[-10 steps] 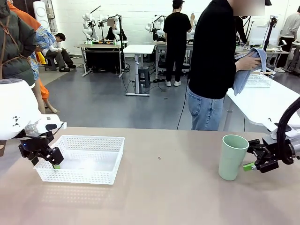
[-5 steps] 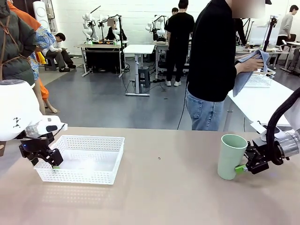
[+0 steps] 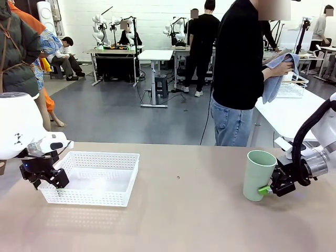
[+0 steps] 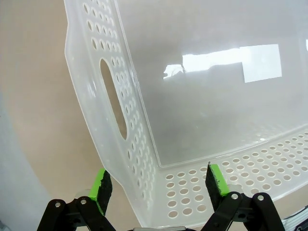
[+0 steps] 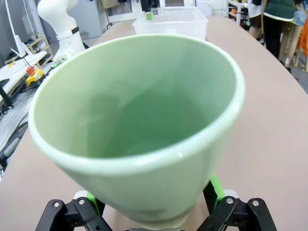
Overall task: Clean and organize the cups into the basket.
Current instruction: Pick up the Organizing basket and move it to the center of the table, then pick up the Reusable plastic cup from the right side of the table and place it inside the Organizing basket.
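Cup: pale mint green matte tapered tumbler (image 3: 259, 176), plain, same green inside.
Basket: white plastic rectangular basket (image 3: 84, 195), sides patterned with rows of small round holes.
Table: tan-brown table top (image 3: 184, 220), unpatterned.
Grippers: left gripper (image 4: 159, 174) and right gripper (image 3: 266, 188) black, pads (image 4: 102, 184) bright green.
Cloth: blue-grey cloth (image 3: 271, 86), plain.

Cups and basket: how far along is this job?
Nothing done yet: the basket is empty. In hand: the open right gripper brackets the base of the green cup; the open left gripper straddles a basket wall. Left: putting the cup in.
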Robot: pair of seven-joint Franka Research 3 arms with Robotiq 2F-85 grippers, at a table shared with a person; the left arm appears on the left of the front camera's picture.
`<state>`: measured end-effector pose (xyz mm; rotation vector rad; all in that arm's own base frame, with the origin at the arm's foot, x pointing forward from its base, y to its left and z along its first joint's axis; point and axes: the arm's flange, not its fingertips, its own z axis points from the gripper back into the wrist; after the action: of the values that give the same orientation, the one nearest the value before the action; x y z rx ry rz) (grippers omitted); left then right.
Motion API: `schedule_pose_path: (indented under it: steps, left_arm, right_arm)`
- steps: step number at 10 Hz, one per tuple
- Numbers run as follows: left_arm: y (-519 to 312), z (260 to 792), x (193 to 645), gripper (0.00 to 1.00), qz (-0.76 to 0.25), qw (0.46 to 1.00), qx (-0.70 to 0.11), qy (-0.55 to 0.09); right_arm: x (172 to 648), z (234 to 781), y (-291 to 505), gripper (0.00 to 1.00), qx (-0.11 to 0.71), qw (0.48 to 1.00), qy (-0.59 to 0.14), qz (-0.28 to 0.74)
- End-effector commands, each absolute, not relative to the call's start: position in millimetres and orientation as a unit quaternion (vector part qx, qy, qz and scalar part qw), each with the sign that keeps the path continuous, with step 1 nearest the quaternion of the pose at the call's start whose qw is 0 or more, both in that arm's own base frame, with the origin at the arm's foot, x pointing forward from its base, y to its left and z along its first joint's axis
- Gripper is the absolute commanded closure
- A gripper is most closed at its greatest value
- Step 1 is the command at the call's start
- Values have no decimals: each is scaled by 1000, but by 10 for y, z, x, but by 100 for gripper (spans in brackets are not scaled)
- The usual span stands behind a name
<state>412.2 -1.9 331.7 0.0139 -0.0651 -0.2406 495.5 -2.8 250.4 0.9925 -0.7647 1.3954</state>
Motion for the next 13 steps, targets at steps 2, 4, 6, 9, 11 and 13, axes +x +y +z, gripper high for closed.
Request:
schedule_pose_path:
  steps: [2,4,6,9,11,13]
  left_arm:
    - [17,3294,4184,0,-107,994,-4,-32]
    - [35,3276,4194,0,-106,994,-11,-27]
    - [45,3297,4194,0,-109,993,-28,-31]
    - [62,3320,4189,100,-111,992,-46,-29]
    - [61,3317,4187,100,-111,993,-43,-26]
    - [59,3304,4191,100,-111,993,-42,-22]
  right_arm:
    - [4978,2517,66,0,439,570,-320,616]
    - [4969,2514,97,0,441,561,-324,621]
    - [4965,2494,82,0,441,552,-323,630]
    - [4957,2478,68,100,439,545,-320,639]
    - [4954,2474,56,100,441,545,-320,638]
    - [4947,2470,46,100,443,545,-318,637]
